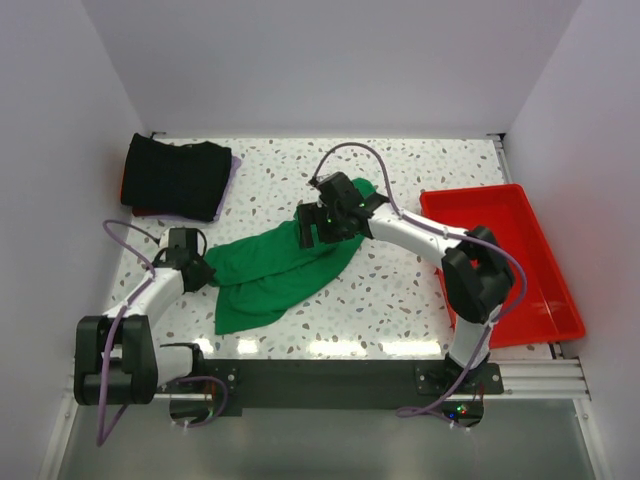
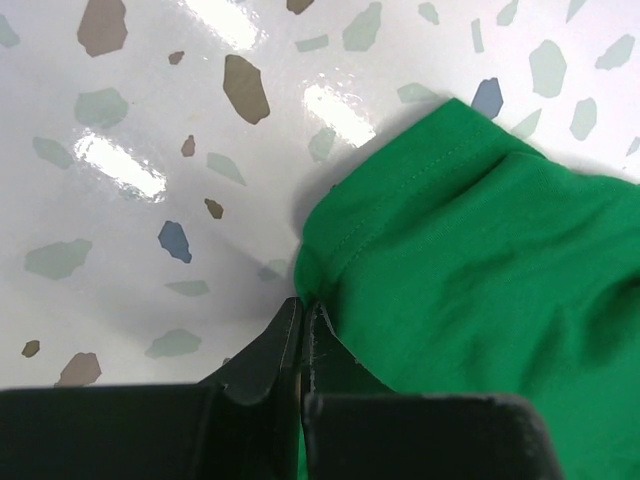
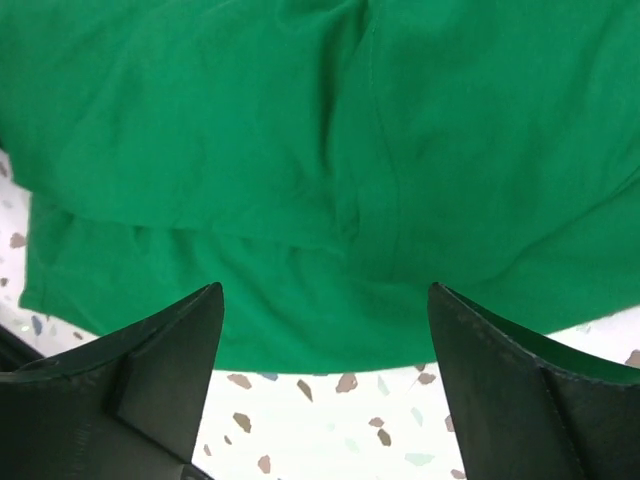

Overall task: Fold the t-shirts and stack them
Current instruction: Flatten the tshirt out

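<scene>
Green t-shirt (image 1: 270,285) partly under right arm (image 1: 410,232)

Here's the left arm (image 1: 150,292): a white tube link between chunky black joint housings, bolted at the left end of the black mounting plate (image 1: 320,382), a lavender cable (image 1: 110,225) looping off it. At the plate's right end, the right arm (image 1: 412,236), same white-and-black build, its own lavender lead arcing above, tiny green lights (image 1: 326,208) glowing near its wrist. Left pincer (image 2: 305,305): matte black, tapered fingers. Right pincer (image 3: 325,290): black too, broad wedge-shaped fingers.
</scene>
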Motion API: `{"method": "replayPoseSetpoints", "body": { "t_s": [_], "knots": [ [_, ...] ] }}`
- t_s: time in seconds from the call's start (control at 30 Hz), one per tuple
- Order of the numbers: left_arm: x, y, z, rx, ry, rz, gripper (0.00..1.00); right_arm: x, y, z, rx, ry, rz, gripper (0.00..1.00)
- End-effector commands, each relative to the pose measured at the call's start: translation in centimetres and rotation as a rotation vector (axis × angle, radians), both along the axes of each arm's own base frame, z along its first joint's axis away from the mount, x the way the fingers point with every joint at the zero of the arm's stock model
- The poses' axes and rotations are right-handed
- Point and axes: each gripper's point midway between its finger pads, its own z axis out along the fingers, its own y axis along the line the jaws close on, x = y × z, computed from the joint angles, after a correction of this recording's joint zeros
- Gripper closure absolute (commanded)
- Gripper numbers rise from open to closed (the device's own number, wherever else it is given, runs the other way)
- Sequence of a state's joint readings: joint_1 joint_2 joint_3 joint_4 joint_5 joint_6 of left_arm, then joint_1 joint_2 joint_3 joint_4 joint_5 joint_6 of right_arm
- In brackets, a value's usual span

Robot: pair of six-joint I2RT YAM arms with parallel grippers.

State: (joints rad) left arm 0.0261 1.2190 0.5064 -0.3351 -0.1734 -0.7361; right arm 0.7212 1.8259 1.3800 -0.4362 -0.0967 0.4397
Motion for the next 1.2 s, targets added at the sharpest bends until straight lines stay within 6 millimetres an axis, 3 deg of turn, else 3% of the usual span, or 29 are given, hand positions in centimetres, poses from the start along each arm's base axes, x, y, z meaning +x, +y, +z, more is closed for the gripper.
{"method": "replayPoseSetpoints", "body": {
  "t_s": [0.0,0.17,0.37,0.6,0.93,1.17],
  "knots": [
    [-0.9,-0.7,-0.1,-0.031,0.028,-0.045,1.00,1.5,0.4,-0.1,-0.066,-0.040,0.025,0.16],
    [-1.0,-0.7,0.6,-0.028,0.012,-0.051,1.00,0.9,0.4,-2.1,-0.158,-0.017,0.073,0.27],
    [-1.5,-1.0,0.4,-0.043,0.015,-0.056,1.00,-0.2,0.2,-4.0,-0.275,-0.028,0.099,0.32],
    [-1.5,-1.3,0.4,-0.057,0.015,-0.069,1.00,0.7,-1.0,-6.0,-0.394,-0.034,0.069,0.40],
    [-1.4,-1.5,0.5,-0.066,0.017,-0.078,1.00,1.3,-2.2,-6.7,-0.448,-0.067,0.026,0.54],
    [-1.5,-1.5,0.5,-0.062,0.019,-0.077,1.00,1.1,-2.3,-5.7,-0.432,-0.071,0.013,0.67]
  ]
}}
